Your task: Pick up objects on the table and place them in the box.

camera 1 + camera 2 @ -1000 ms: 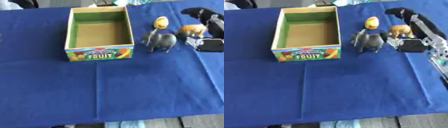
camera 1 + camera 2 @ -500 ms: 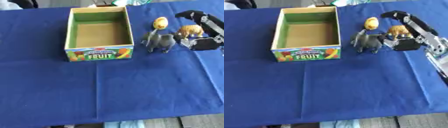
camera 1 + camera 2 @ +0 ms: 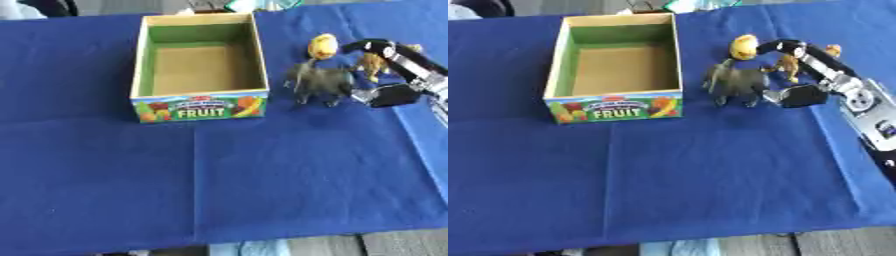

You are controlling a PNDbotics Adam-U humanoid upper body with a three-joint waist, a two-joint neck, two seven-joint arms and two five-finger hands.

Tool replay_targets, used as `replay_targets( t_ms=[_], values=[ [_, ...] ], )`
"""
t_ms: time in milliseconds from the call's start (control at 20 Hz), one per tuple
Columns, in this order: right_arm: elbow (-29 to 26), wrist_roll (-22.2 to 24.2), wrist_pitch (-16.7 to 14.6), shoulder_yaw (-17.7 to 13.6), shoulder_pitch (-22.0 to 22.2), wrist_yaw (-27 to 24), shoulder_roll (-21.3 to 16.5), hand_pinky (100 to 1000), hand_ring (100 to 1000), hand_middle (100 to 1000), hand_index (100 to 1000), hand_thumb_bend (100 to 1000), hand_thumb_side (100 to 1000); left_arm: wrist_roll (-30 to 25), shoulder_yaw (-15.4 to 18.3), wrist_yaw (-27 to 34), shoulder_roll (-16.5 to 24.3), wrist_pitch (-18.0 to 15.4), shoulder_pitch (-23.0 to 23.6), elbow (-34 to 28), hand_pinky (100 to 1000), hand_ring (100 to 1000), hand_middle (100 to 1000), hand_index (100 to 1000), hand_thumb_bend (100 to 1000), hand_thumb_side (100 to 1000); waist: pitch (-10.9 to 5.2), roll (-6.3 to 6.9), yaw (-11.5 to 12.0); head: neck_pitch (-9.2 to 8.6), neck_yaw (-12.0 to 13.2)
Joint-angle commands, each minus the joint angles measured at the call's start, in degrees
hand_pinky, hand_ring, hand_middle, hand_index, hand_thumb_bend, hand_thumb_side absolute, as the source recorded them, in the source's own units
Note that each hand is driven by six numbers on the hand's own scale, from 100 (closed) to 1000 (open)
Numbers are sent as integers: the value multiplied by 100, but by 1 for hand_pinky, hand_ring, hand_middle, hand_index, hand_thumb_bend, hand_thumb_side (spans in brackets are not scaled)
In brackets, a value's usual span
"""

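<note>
An open box (image 3: 199,102) with a "FRUIT" label on its front stands at the upper left of the blue table; nothing lies inside it. A grey toy elephant (image 3: 737,83) stands to the right of the box. Behind it lies a small yellow object (image 3: 744,46), and a small orange-brown toy (image 3: 786,64) stands to the elephant's right. My right hand (image 3: 805,67) comes in from the right, its fingers and thumb spread on either side of the orange-brown toy, close beside the elephant. The left hand shows in no view.
A blue cloth (image 3: 227,185) covers the table down to its front edge. My right forearm (image 3: 871,115) lies along the right side. Some unclear items sit past the far edge.
My right hand has moved left, from beside the orange-brown toy to around it and up to the elephant. The orange-brown toy has turned a little; the other toys and the box stand where they were.
</note>
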Motion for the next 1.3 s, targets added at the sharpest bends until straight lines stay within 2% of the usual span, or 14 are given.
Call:
replay_targets(
  t_ms=[50,950,1150,1300],
  values=[
    [124,38,-107,-6,-123,184,-87,1000,955,821,898,320,338,-25,-7,13,119,-9,-39,-102,584,588,647,721,203,502,-98,-11,10,29,-11],
    [476,294,-433,216,-456,744,204,1000,943,784,887,305,332,-43,-19,21,111,-19,-36,-88,585,589,651,721,201,504,-112,15,27,29,-32],
    [538,184,-386,225,-516,878,250,1000,885,719,857,290,315,-42,-17,23,110,-20,-32,-86,585,589,652,721,201,504,-115,21,30,29,-30],
    [557,85,-338,238,-529,970,269,976,817,600,790,262,305,-42,-16,23,109,-20,-31,-84,585,589,653,721,201,504,-115,21,27,29,-33]
  ],
)
